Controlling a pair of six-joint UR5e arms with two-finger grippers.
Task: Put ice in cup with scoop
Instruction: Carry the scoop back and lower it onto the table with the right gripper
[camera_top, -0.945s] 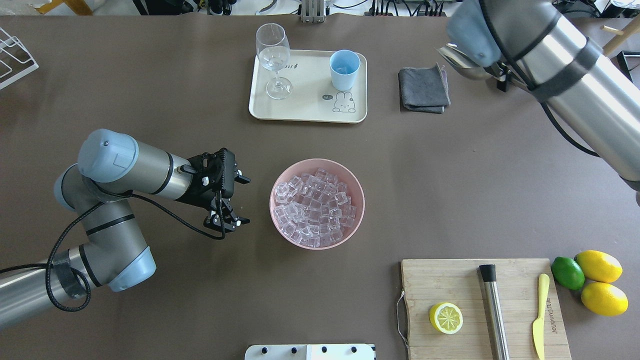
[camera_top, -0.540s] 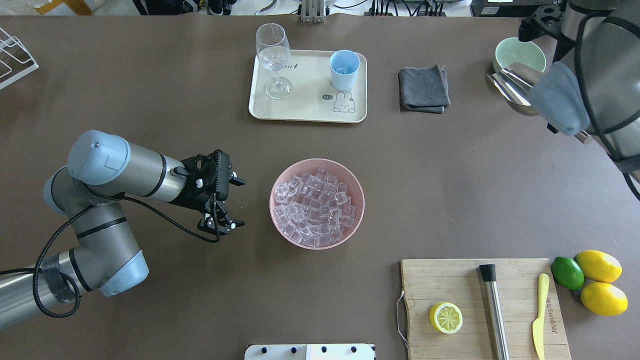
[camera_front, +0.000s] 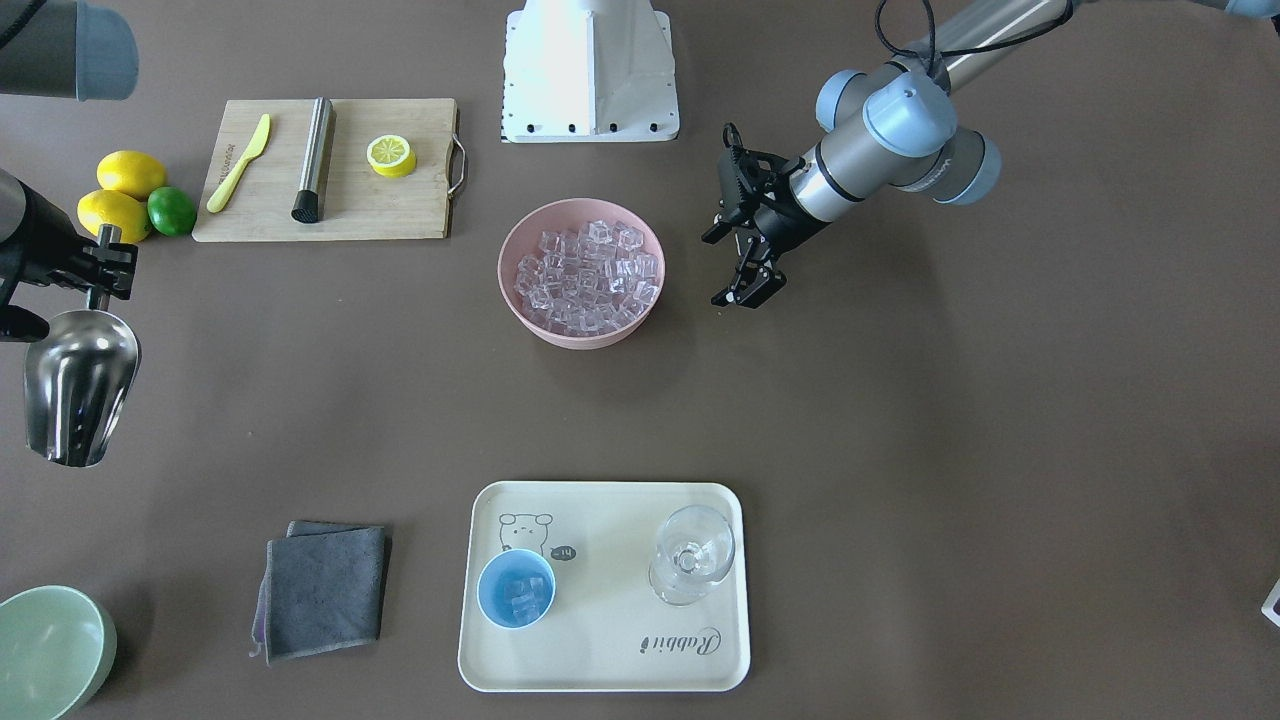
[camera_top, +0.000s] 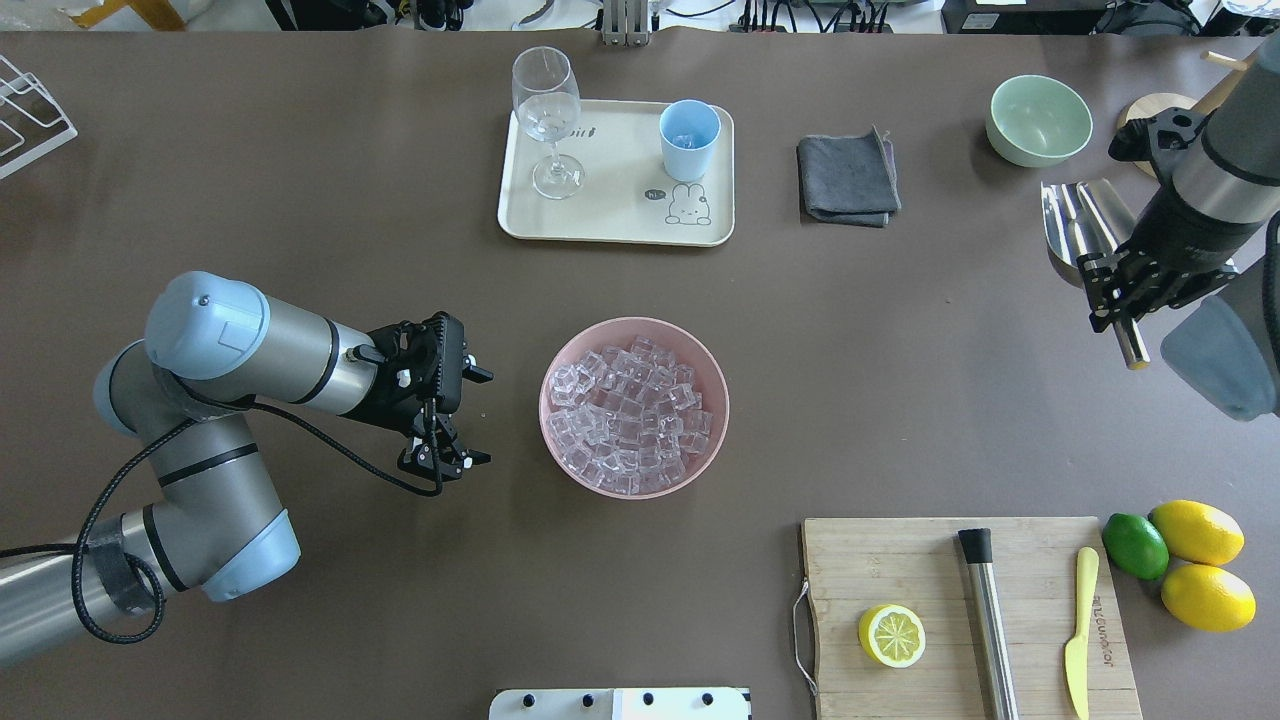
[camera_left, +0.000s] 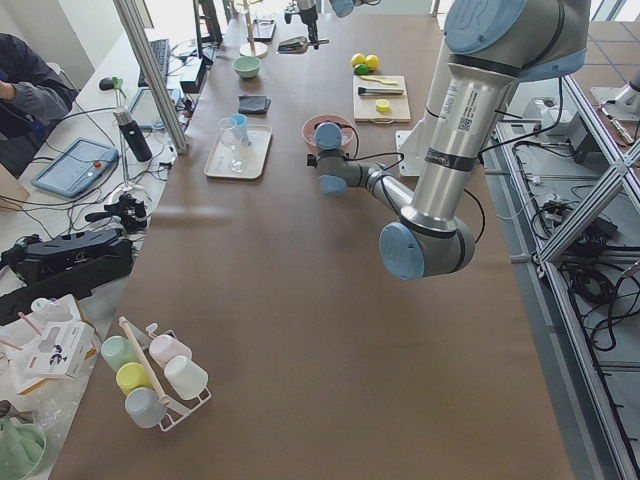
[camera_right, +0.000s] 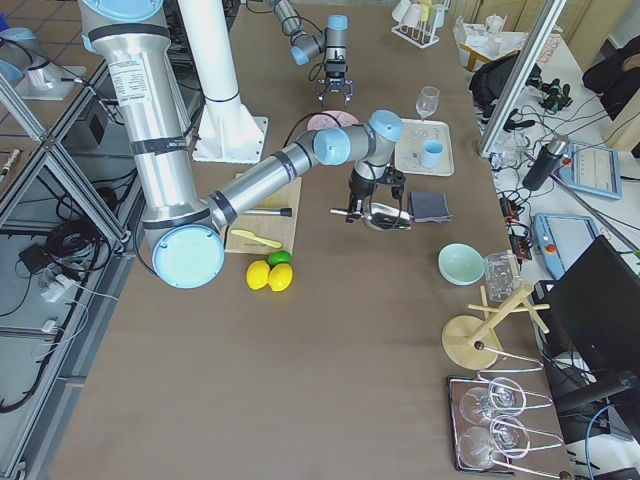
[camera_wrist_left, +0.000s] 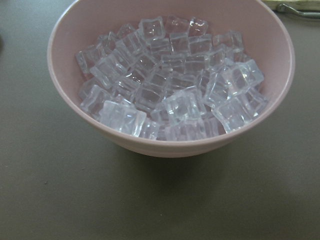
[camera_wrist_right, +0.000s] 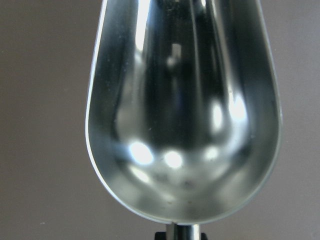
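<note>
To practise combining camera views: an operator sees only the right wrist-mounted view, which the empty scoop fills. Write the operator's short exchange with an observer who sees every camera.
Operator: My scoop looks empty. Is the cup filled yet?
Observer: Partly. It stands on the tray and holds a few cubes of ice.
Operator: Where can I load more?
Observer: A pink bowl at the middle of the table is heaped with cubes.
</note>
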